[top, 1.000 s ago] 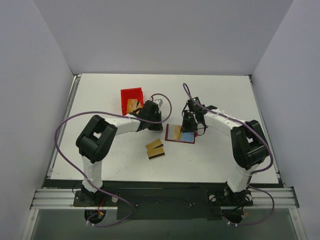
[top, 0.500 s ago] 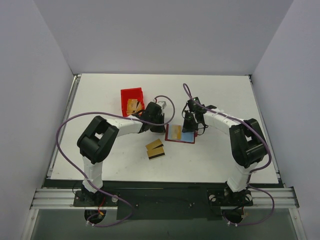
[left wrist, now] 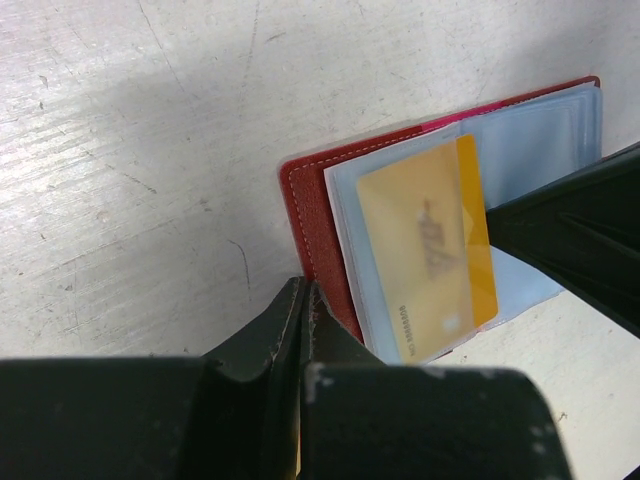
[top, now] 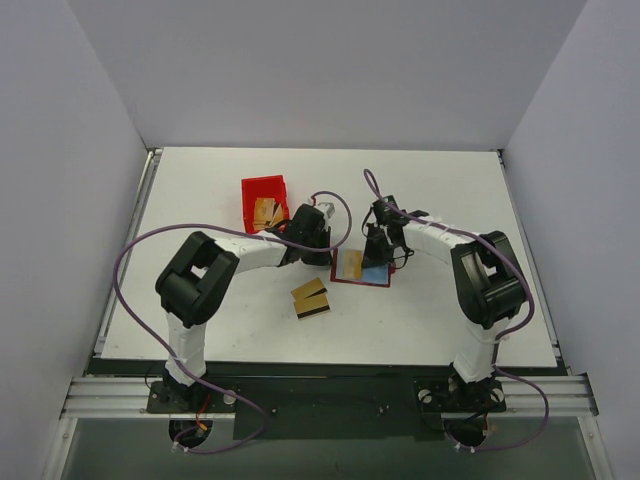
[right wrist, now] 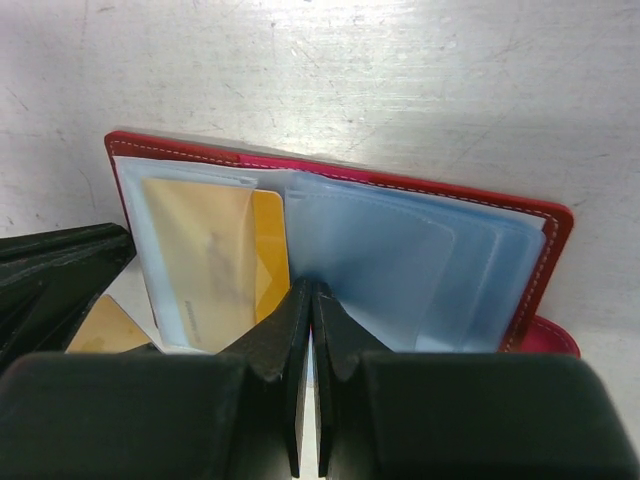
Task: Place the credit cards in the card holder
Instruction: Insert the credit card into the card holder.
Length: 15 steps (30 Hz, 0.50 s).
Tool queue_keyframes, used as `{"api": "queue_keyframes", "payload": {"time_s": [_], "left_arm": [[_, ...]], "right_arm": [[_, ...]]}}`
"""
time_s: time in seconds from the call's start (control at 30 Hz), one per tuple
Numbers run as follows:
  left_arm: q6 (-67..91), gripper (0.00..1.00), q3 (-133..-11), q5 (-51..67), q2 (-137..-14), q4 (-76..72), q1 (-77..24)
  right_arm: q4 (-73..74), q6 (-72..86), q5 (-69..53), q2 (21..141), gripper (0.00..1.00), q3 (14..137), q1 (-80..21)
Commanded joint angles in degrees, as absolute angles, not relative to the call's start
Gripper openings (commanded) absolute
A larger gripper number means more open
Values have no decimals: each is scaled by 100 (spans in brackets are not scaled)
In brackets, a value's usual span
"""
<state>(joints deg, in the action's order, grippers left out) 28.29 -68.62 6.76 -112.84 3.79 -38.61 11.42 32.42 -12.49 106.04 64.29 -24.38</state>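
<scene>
Left claw closed at edge of open card holder; right claw closed.

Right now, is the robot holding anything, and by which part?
Hard to tell: left end effector and right end effector are shut at the card holder; its edge under the left may be pinched.

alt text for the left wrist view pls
An open dark red card holder lies on a scuffed white table, a gold credit card partly slid into its clear blue sleeve. The left hand, closed, sits at the holder's near edge; the right hand shows at the right.
</scene>
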Motion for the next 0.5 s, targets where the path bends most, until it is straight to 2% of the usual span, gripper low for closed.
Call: {"api": "queue_keyframes", "payload": {"time_s": [0.0, 0.47], "left_arm": [[2786, 6, -7005, 765, -11461, 466, -3955], [2769, 6, -7014, 826, -11470, 475, -3981]], "right_arm": [[1064, 3401, -1608, 10784, 0, 6495, -2435], [510, 3604, -2574, 10872, 0, 6390, -2408]]}}
